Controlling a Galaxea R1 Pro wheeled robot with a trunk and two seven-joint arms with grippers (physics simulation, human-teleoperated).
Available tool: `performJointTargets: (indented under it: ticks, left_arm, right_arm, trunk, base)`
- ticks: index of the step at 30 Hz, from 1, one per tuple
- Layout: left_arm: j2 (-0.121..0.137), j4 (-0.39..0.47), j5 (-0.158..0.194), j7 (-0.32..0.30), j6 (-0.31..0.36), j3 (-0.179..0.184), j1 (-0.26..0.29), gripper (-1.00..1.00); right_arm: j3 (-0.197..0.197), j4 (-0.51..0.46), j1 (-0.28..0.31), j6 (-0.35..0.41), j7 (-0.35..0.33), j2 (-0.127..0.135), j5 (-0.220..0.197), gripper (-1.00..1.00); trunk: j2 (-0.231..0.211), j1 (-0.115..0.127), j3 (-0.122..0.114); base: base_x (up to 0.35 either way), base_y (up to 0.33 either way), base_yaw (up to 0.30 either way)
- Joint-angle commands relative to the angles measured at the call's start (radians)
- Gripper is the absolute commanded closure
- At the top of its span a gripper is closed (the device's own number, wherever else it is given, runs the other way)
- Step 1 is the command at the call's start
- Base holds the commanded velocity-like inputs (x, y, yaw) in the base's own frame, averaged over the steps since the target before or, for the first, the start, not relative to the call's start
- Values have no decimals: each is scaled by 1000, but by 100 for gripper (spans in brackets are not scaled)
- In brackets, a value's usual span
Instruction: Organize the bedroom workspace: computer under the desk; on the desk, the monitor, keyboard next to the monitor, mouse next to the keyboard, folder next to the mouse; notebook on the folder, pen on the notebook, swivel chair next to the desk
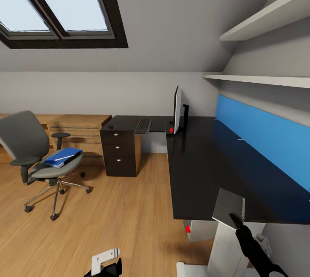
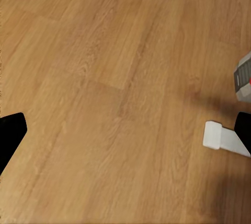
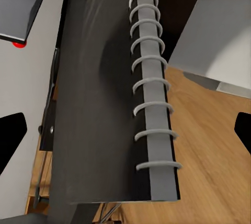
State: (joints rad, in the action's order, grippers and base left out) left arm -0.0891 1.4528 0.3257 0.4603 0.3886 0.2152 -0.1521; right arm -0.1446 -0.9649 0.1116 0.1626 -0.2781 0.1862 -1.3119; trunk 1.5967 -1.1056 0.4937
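Nearest us, the right gripper [image 1: 236,220] is wide open over the thin grey spiral-bound notebook [image 1: 229,206], which lies jutting over the near edge of the large black L-shaped desk [image 1: 206,160]; the wire rings run along its spine [image 3: 152,93]. The left gripper [image 1: 106,264] hangs low over the wooden plank floor [image 2: 115,88], fingers spread wide, holding nothing. Further out on the left, the grey padded swivel chair [image 1: 26,143] stands apart from the desk, carrying the thick bright blue folder [image 1: 63,157] with the thin white pen [image 1: 65,156] lying on top. Far back on the desk: the slim dark keyboard [image 1: 143,126], then the flat monitor [image 1: 177,111] seen edge-on.
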Motion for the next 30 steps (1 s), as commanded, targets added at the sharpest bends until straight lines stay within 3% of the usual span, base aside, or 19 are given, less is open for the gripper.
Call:
performJointTargets:
  ticks: [1,8,14,15,30]
  left_arm:
    - [0,1,9,8,2,1,0,-100]
    - [0,0,9,10,3,1,0,-100]
    - [0,0,9,11,3,1,0,-100]
    - [0,-1,9,11,3,1,0,-100]
    - [0,-5,12,11,3,1,0,-100]
  right_arm:
    - [-2,0,0,8,-3,0,-8,-100]
    - [7,0,0,9,-3,0,57,-100]
    - [11,0,0,9,-3,0,70,-100]
    - [11,0,0,9,-3,-1,71,100]
    - [11,0,0,9,-4,0,74,100]
  trunk:
    - [0,0,1]
    - [0,0,1]
    - [0,0,1]
    - [0,0,1]
    - [0,0,1]
  base:
    - [13,6,0]
    - [3,2,0]
    - [0,0,0]
    - [0,0,0]
    - [0,0,0]
